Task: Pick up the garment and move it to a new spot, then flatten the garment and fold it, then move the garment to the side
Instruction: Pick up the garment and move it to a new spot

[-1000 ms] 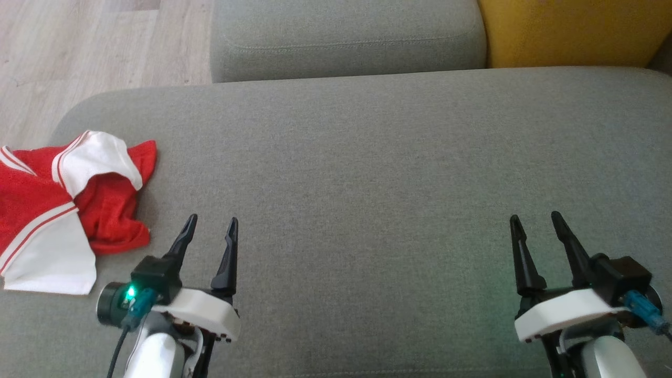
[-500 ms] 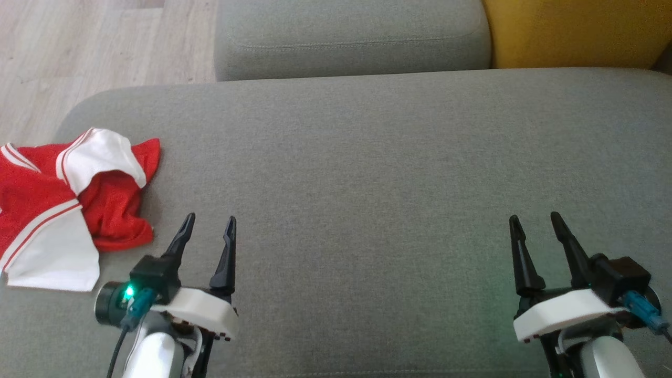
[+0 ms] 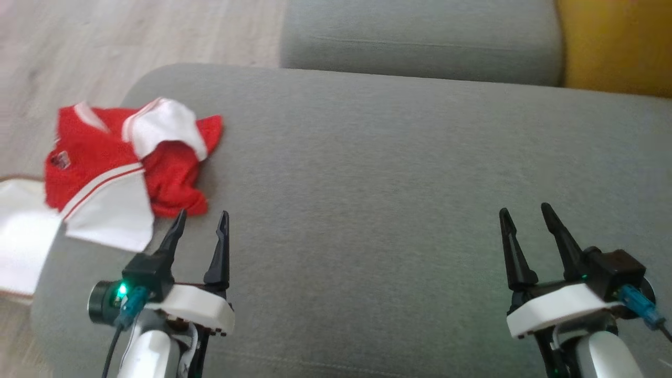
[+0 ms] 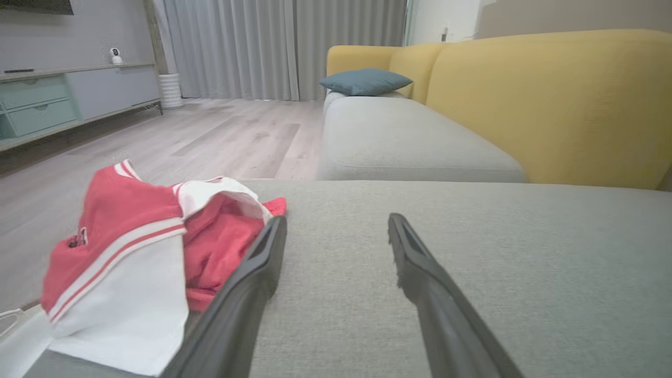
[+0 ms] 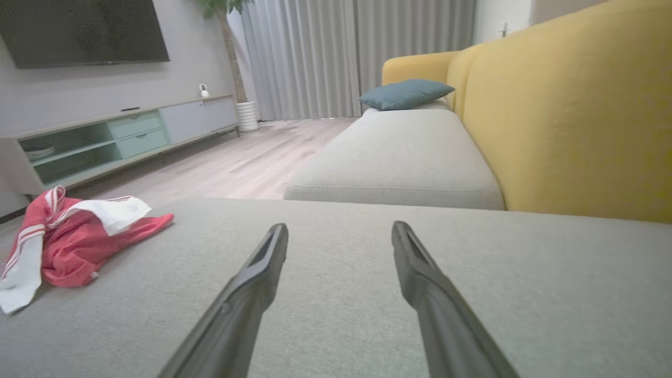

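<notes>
— Where's the garment point(image 3: 100, 157)?
— Crumpled at the left end of the grey cushion point(image 3: 367, 173), partly hanging over its edge, just beyond the left claw point(image 3: 203, 213).
— And the claws?
— Both spread wide, holding nothing. The right claw point(image 3: 525, 208) is well apart from it.

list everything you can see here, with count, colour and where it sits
near cushion: 1, grey, closest to the robot
garment: 1, red with white panels, crumpled at the near cushion's left end
far cushion: 1, grey, beyond the near cushion
sofa back: 1, yellow, right of the far cushion
pillow: 1, blue, at the far cushion's far end
floor: 1, pale wood, left of the cushions
curtains: 1 set, grey, far wall
cabinet: 1, grey and pale green, across the floor
screen: 1, dark, above the cabinet
left end effector: 1, dark fingers, open, beside the garment
right end effector: 1, dark fingers, open, over bare cushion
</notes>
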